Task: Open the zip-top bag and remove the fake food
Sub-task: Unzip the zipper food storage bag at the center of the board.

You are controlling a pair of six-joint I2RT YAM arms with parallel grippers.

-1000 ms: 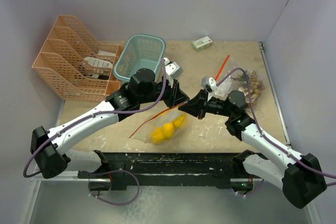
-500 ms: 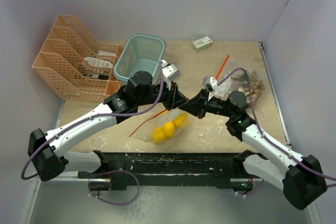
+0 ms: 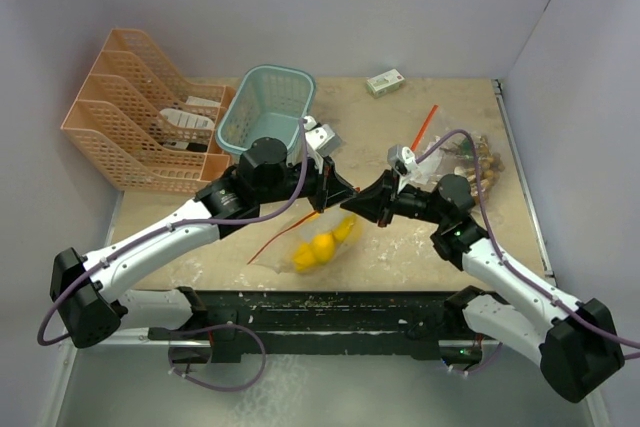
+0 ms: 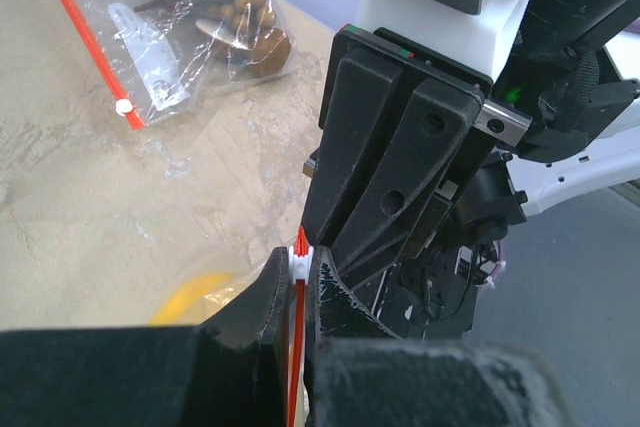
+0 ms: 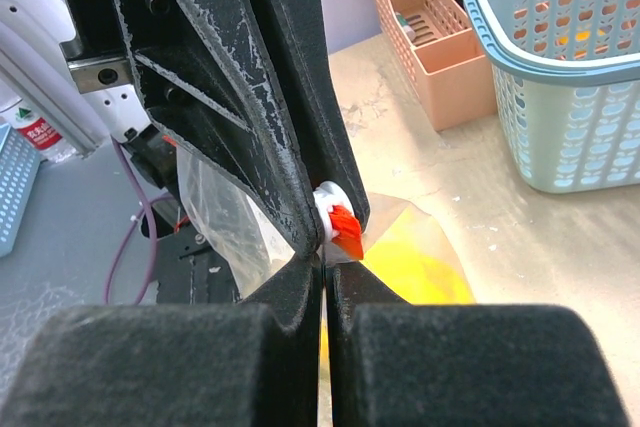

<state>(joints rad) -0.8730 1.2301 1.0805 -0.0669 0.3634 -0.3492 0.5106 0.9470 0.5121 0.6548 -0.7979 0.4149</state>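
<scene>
Just in front of the teal basket [image 3: 270,107], the left hand [image 3: 335,190] is clamped on the red zip strip [image 4: 296,347] of the zip-top bag [image 3: 290,252]. The right hand [image 3: 362,205] pinches the bag's top edge. The yellow fake food [image 3: 318,247] sits inside, below both hands.

The clear red-sealed plastic zip-top bag [image 3: 272,253] is viewed from high above and, closely from opposite sides, by both wrist cameras.
</scene>
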